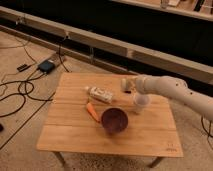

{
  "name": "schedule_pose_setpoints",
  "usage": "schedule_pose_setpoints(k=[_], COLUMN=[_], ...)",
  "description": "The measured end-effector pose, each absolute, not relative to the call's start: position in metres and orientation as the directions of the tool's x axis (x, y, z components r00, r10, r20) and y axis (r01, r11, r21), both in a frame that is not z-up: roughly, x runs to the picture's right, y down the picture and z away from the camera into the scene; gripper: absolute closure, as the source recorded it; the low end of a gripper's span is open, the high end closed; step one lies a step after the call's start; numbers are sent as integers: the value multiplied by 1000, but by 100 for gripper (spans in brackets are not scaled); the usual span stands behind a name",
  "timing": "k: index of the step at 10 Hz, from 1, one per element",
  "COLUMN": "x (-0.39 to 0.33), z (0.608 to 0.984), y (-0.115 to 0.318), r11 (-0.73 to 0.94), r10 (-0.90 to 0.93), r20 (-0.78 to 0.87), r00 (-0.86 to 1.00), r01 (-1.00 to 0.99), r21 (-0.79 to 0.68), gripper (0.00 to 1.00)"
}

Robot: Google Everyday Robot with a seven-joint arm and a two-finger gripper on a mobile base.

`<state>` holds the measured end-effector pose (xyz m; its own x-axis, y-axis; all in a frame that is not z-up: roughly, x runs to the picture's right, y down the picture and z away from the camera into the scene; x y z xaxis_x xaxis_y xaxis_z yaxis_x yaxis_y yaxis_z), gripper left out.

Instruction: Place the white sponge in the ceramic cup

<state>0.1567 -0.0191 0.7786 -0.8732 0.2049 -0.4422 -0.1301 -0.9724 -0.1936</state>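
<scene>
Camera view: A light wooden desk (75, 135) stands on a speckled floor, and a white robot arm (172, 90) reaches in over its far right corner from the right side of the room. The end effector (127, 86) is at the arm's left end, above the far edge of the desk. Right at its tip there is a pale cream lump, which I take to be the white sponge (123, 83). It is up off the desk surface, to the left of the ceramic cup and a little farther back. From where I stand I cannot tell whether the end effector is clenched on the sponge or released.

The ceramic cup (141, 103) is small, plain and white, and it stands upright on the desk just below the arm's forearm. Just in front of it and to its left is a dark purple bowl (115, 120), near the middle of the desk. An orange carrot (92, 111) lies at an angle just beside the bowl's left side. Behind the carrot is a long white tube (100, 94) with a printed label, lying on its side.

On the floor to the left, black cables (20, 95) loop around, and a small bluish box (47, 66) sits near the desk's far left corner.
</scene>
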Motion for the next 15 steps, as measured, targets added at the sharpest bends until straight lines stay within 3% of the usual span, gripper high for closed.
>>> schedule_pose_setpoints(k=[11, 15], x=[200, 183], z=[770, 771], y=[34, 46], r11=[-995, -997], r10=[80, 59], r20=[-420, -439], r00=[-904, -897], r01=[-45, -34], r21=[-94, -64], gripper=[100, 100])
